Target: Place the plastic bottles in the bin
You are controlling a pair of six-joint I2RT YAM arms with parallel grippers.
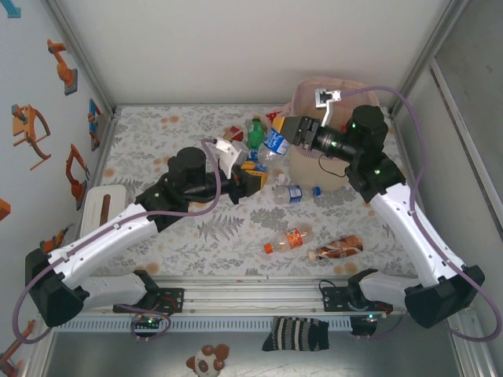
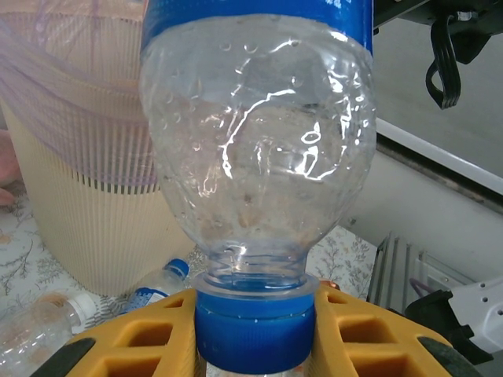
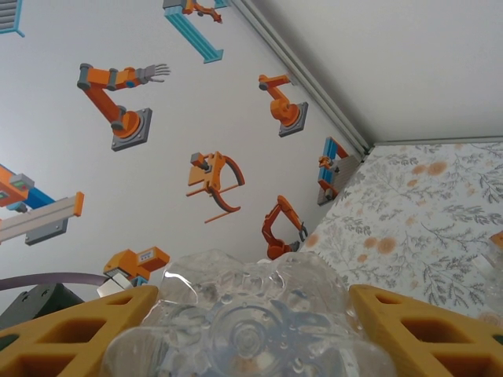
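From above, the blue-labelled bottle (image 1: 275, 143) hangs over the table between the left gripper (image 1: 253, 179) and the right gripper (image 1: 287, 129), just left of the pink bin (image 1: 302, 93).

On the left wrist camera, the yellow fingers (image 2: 149, 338) are clamped on the bottle's (image 2: 255, 157) blue cap, with the bin (image 2: 86, 220) behind.

On the right wrist camera, the yellow fingers (image 3: 397, 322) pinch its knobbly clear base (image 3: 236, 287).

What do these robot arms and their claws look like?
The left arm and right arm have white shells with black joints and bases. A lilac cable loops along each. The left gripper and right gripper have yellow fingers with cut-out holes.
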